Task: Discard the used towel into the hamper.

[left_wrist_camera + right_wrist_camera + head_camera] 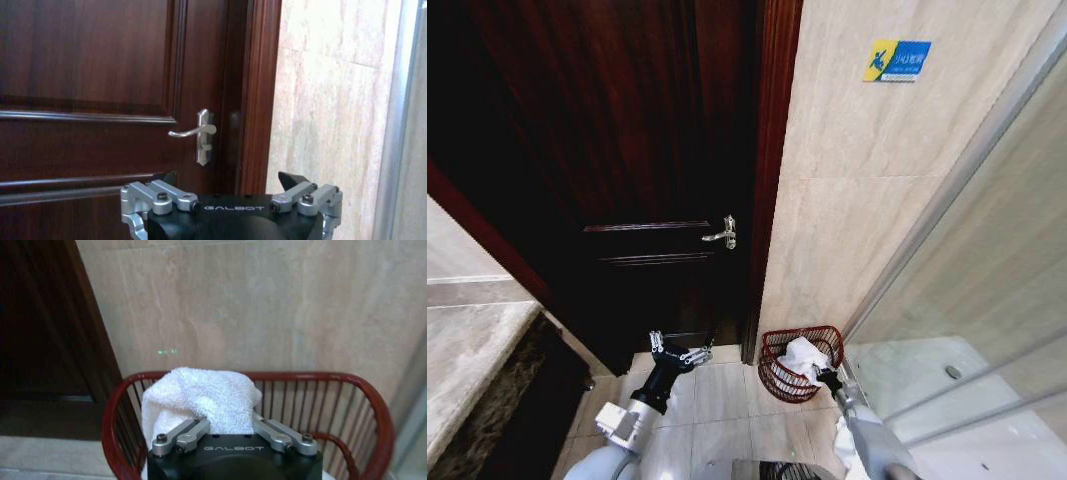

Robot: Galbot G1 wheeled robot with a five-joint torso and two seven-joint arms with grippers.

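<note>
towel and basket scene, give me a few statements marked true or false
1. The right gripper holds the white towel over the red basket. True.
2. The basket stands against the dark wooden door. False: it stands on the floor by the beige wall, between the door frame and the glass shower panel.
3. The left gripper is open and holds nothing. True.
4. The towel lies flat on the floor tiles. False: it is bunched in the right gripper at the basket's mouth.
5. The door handle is brass-coloured and round. False: it is a silver lever.
</note>
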